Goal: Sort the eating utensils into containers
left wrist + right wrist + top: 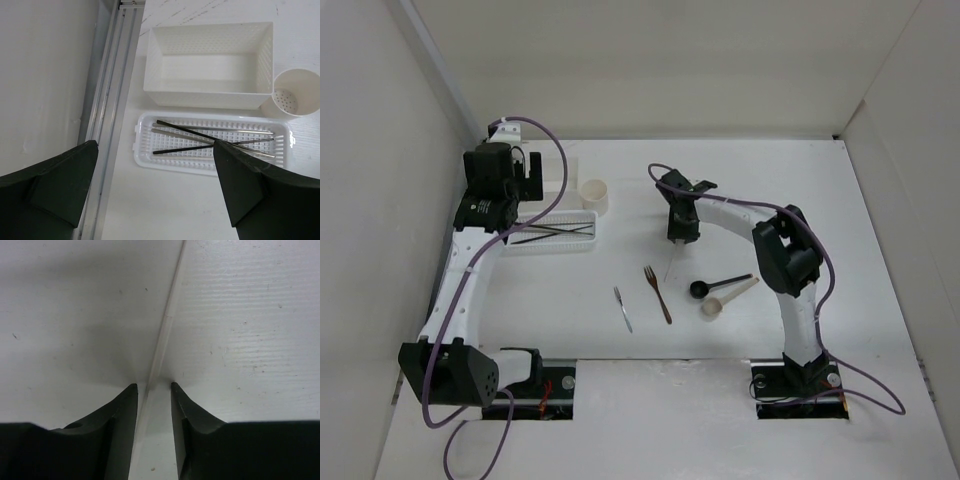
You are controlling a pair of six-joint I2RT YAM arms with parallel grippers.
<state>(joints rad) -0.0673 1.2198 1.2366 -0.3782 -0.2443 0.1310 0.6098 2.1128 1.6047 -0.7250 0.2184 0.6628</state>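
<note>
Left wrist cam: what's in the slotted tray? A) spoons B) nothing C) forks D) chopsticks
D: only long thin chopsticks, dark and metallic, lie crossed inside the slotted tray.

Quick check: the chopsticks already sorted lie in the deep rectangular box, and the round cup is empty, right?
Not quite. The left wrist view shows the chopsticks lying in the shallow slotted tray, not the deep rectangular box, which is empty. The round cup is indeed empty.
</note>
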